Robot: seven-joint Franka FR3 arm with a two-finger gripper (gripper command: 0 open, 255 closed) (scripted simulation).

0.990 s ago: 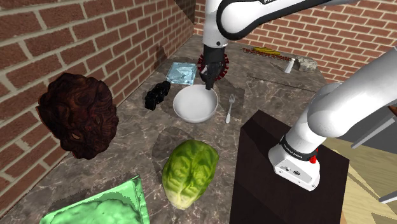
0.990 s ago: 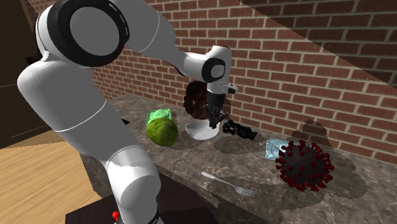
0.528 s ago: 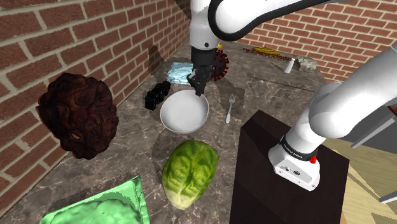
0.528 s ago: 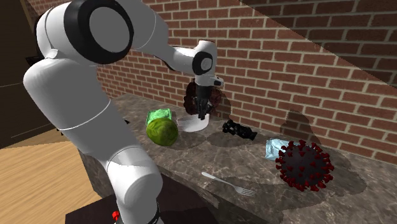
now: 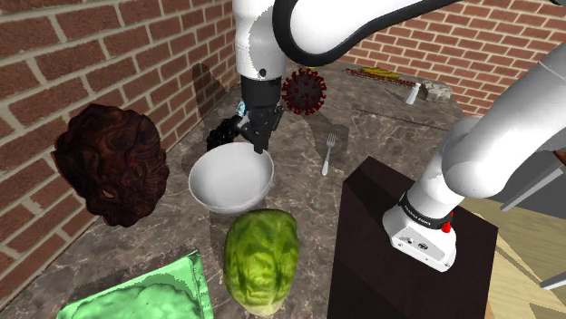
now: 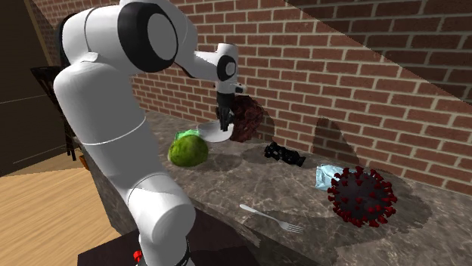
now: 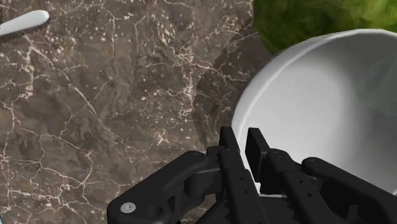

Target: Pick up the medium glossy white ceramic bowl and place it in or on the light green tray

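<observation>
- Hand (image 5: 261, 143) is clamped on the rim of the bowl (image 5: 229, 178), which seems raised off the tabletop (image 5: 308, 195).
- Carry step: next, clear the green lump (image 5: 261, 258) and lower onto the tray (image 5: 154, 294), at the shoulder view's near left.

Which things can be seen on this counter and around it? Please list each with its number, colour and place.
bowl: one, white, held by its rim next to the cabbage
tray: one, light green, shoulder view's bottom left
cabbage: one, green, shoulder view's bottom centre
lump: one, dark brown, against the brick wall
spiky ball: one, dark red, beyond the bowl
fork: one, silvery, on the counter, shoulder view's right of the bowl
small object: one, black, near the wall
packet: one, light blue, beside the spiky ball
counter: one, brown marble
stand: one, dark box, shoulder view's lower right
arm: one, white
jaws: one pair, black, shut on the bowl's rim
</observation>
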